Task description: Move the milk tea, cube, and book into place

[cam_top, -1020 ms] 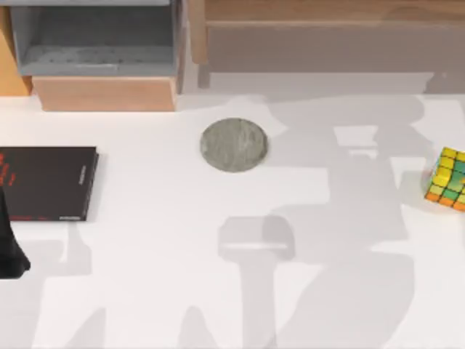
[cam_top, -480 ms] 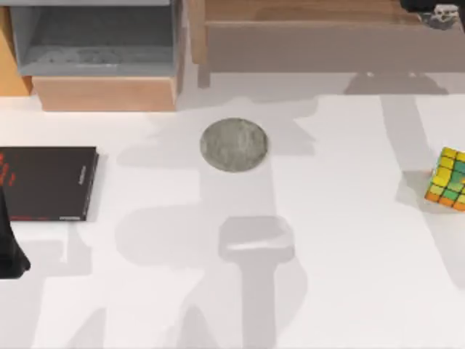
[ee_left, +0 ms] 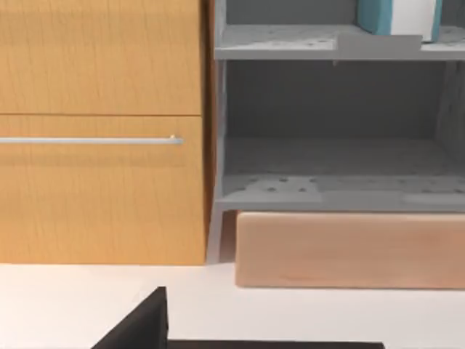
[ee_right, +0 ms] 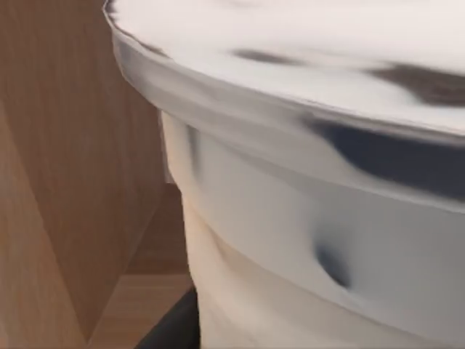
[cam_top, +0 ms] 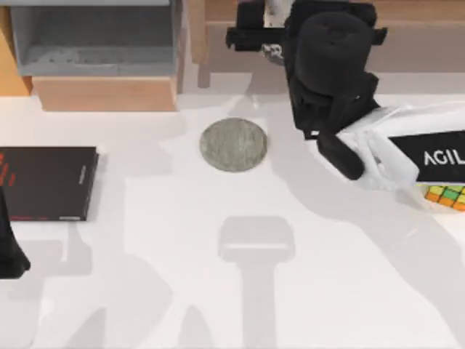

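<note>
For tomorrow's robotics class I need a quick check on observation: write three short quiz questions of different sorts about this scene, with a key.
1. True or false: the grey coaster has a cup standing on it.
2. Which arm reaches over the table's far right: (a) left, (b) right?
3. Fill in: the black book lies at the table's ____ side.

Key: 1 false. 2 b, the right arm, partly covering the cube. 3 left.

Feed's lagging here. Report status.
Right gripper over wooden shelf, milk tea close against it. Left gripper parked left. Coaster bare; cube under right arm.
</note>
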`<state>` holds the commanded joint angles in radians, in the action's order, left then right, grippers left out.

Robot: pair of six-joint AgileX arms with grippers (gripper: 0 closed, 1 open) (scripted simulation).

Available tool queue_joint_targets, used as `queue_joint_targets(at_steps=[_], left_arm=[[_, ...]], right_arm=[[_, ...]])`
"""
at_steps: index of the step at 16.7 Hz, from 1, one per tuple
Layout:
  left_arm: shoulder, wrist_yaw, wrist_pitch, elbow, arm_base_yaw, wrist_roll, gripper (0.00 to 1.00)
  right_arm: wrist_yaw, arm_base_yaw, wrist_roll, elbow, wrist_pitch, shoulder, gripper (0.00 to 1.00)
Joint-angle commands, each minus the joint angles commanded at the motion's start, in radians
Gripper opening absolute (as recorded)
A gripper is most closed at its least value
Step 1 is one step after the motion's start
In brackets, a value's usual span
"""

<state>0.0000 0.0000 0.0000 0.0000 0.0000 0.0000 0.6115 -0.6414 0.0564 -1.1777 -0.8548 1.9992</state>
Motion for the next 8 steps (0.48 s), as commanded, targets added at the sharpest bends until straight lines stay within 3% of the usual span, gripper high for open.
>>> queue_joint_targets(at_steps=[4,8], left_arm=[[0.000,0.000,0.000,0.000,0.000,0.000,1.00],[0.000,0.000,0.000,0.000,0.000,0.000,1.00]], right_arm=[[0.159,-0.123,0.044,-0.110,0.049,0.180,0.00],[0.231,-0.165,0.065,-0.159,0.081,0.275,0.00]])
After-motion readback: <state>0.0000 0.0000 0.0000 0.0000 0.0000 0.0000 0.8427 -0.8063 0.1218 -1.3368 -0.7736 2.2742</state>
